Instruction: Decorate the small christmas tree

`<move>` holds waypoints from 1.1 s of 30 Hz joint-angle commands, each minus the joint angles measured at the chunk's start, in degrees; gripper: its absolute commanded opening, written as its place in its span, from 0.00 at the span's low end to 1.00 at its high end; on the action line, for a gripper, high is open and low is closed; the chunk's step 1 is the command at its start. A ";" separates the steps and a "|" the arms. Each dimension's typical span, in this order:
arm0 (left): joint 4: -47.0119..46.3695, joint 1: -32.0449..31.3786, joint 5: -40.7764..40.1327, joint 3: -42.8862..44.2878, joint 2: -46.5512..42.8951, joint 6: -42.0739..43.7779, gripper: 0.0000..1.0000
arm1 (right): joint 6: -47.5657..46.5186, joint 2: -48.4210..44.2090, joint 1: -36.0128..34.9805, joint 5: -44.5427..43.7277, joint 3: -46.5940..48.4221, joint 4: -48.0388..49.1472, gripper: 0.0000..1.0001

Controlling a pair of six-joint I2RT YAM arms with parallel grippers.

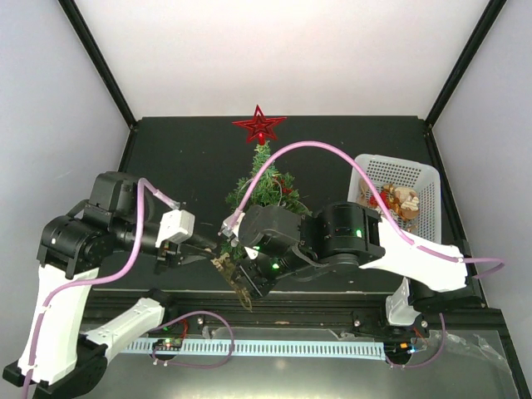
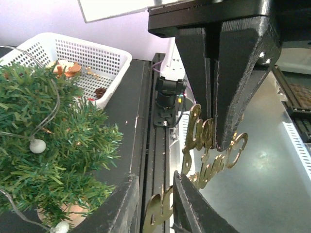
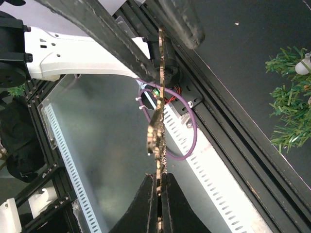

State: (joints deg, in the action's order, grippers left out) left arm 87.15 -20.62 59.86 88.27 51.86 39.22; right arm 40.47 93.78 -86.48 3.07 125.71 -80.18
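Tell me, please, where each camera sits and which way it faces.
Top external: above and behind the bases, looking down at the small christmas tree, white basket and both arms.
Left wrist: on the left arm, looking past its own left pincer towards the basket, tree at left.
Right wrist: on the right arm, looking past its own right pincer along the front rail.
Shared: both wrist views show the gold script ornament, the right pincer shut on it, the left pincer straddling it.
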 commanded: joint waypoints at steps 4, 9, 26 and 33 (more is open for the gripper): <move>1.84 -2.21 1.61 -1.21 -0.92 0.28 0.31 | -0.93 -0.30 -0.18 0.71 1.44 0.31 0.01; 1.81 -2.61 0.88 -1.08 -1.05 -0.22 0.29 | -0.61 -0.43 -0.10 0.60 1.21 0.49 0.01; 1.74 -2.85 2.81 -1.03 -2.15 -0.54 0.02 | 0.32 -1.44 -0.17 -1.20 0.31 0.73 0.41; 1.70 -2.67 4.11 -1.79 -2.86 -1.18 0.02 | 1.86 -8.73 -0.20 -4.23 -9.26 7.16 0.51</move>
State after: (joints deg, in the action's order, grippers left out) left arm 88.25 -23.29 61.47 86.83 49.74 38.46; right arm 41.25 89.82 -86.43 1.48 120.20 -77.34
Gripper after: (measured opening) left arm 0.027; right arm 0.513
